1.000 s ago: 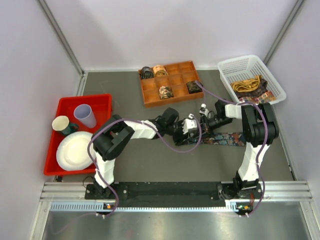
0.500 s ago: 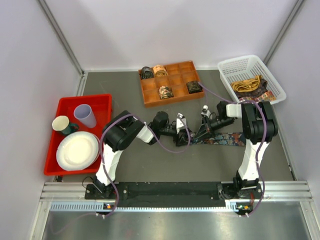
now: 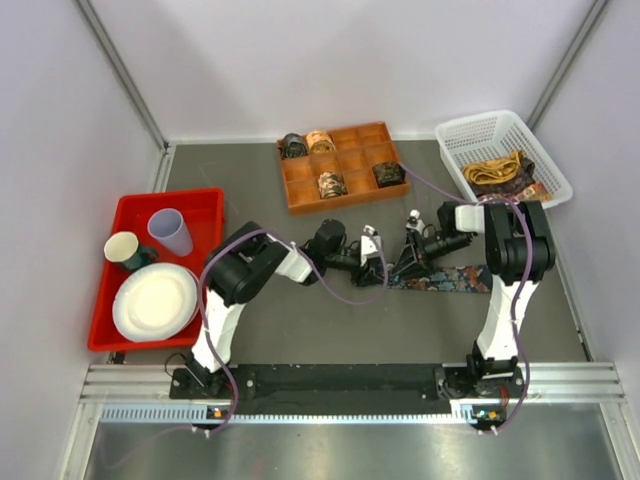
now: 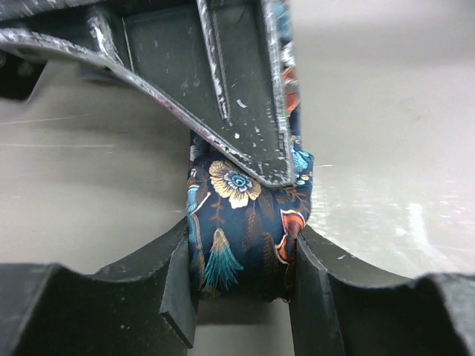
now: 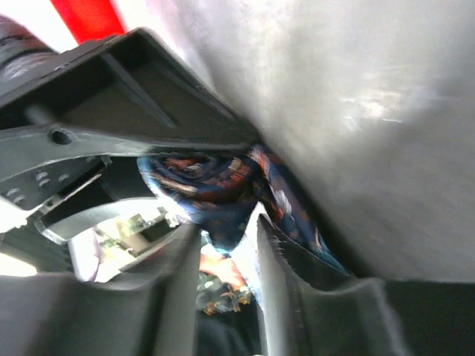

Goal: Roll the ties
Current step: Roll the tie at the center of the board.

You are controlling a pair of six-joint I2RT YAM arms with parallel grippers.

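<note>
Counter (image 3: 300,330), grey, seen from above, with both arms bolted at its near edge. The left arm (image 3: 240,275) and the right arm (image 3: 515,250) each reach inward, so that their tools meet near the middle of the surface.

Red tray (image 3: 205,200) at the left edge. It carries a white plate (image 3: 155,300), a lilac cup (image 3: 170,232) and a green cup (image 3: 125,248).

White basket (image 3: 490,130) at the far right corner, with loose ties (image 3: 505,175) of gold and dark fabric heaped in its near end.

Wooden organiser (image 3: 340,205) at the far centre, divided into cells. Four rolled ties (image 3: 293,146) sit in it: two side by side in the far-left cells, one nearer the middle and one at the right edge.

Tie (image 3: 455,280), dark floral with blue, gold and red, lying flat on the counter in front of the right arm. It runs leftward to the two tools, and there its coiled end (image 4: 245,222) stands between them.

Left tool (image 3: 372,258), approaching from the left. In the wrist view its fingers (image 4: 178,289) press against both sides of the coil, so it grips the roll, while a finger of the other tool crosses above.

Right tool (image 3: 410,262), approaching from the right. Its fingers (image 5: 286,274) stand somewhat apart with a fold of the roll in the gap between them. The blurred wrist view does not show whether they pinch the fabric or merely flank it.
</note>
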